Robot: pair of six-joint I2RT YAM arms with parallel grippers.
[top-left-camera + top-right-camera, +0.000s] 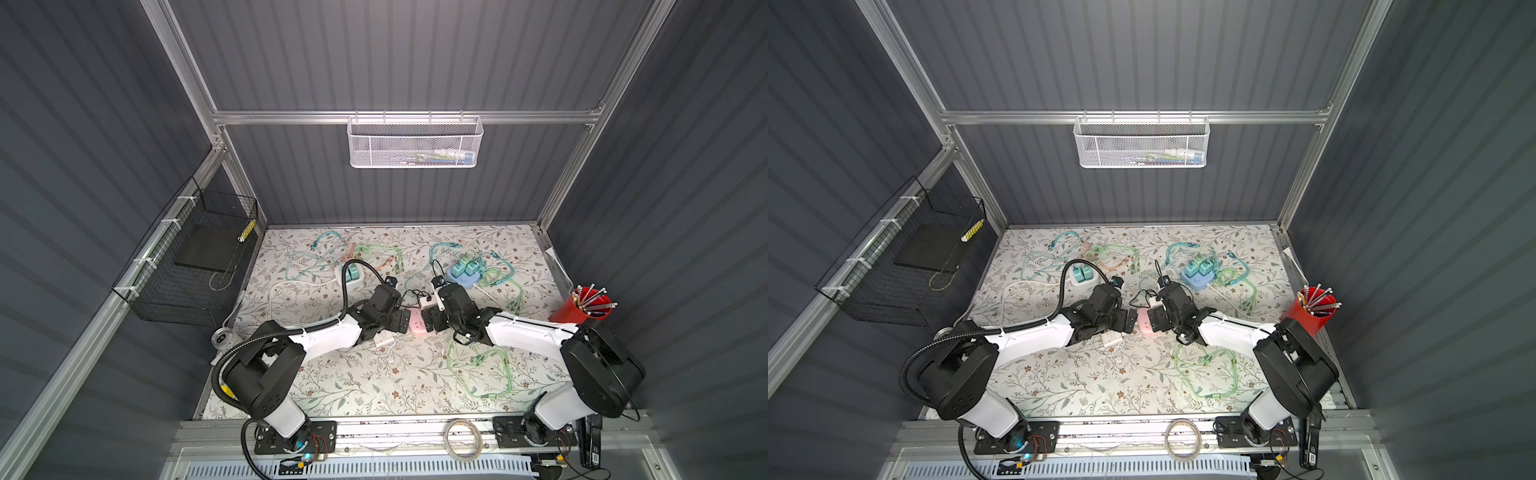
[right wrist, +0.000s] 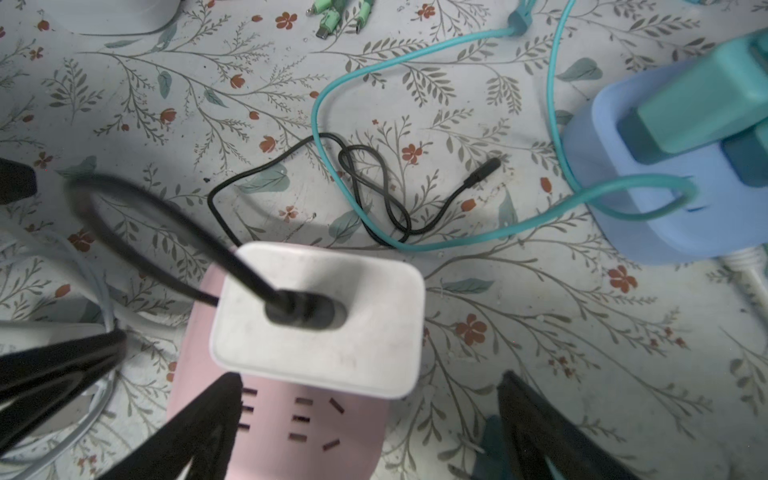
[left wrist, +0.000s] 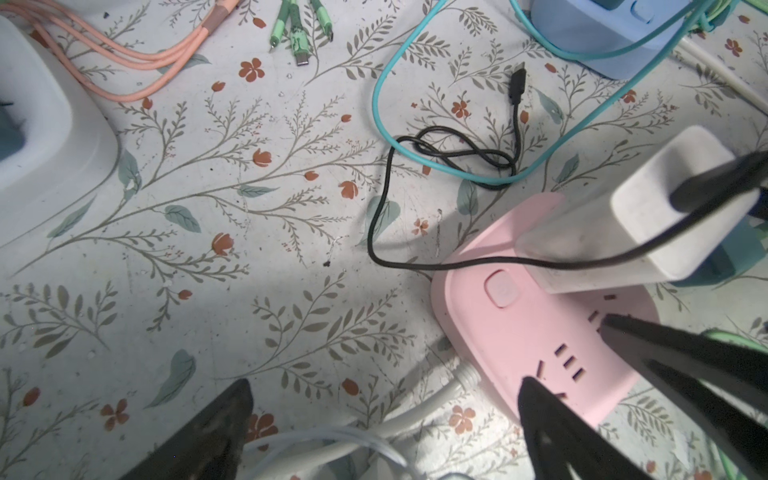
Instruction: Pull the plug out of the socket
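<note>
A pink socket strip (image 1: 417, 328) (image 3: 536, 332) lies mid-table between both arms. A white plug (image 1: 430, 300) (image 2: 320, 320) with a black cable (image 2: 291, 166) stands plugged into its far end. My left gripper (image 3: 386, 384) (image 1: 405, 323) is open at the strip's left end. One of its fingers (image 3: 536, 399) is over the pink edge, and the strip's white cord (image 3: 419, 407) lies between its jaws. My right gripper (image 2: 369, 377) (image 1: 430, 322) is open low over the strip, just short of the plug. One of its fingers (image 2: 224, 395) is over the pink face.
A blue socket strip (image 1: 463, 279) with teal plugs sits behind right, and a white one (image 1: 351, 275) behind left. Green, teal and orange cables (image 1: 478, 370) lie scattered. A red pencil cup (image 1: 579, 311) stands at the right edge and a black wire basket (image 1: 187, 270) hangs on the left.
</note>
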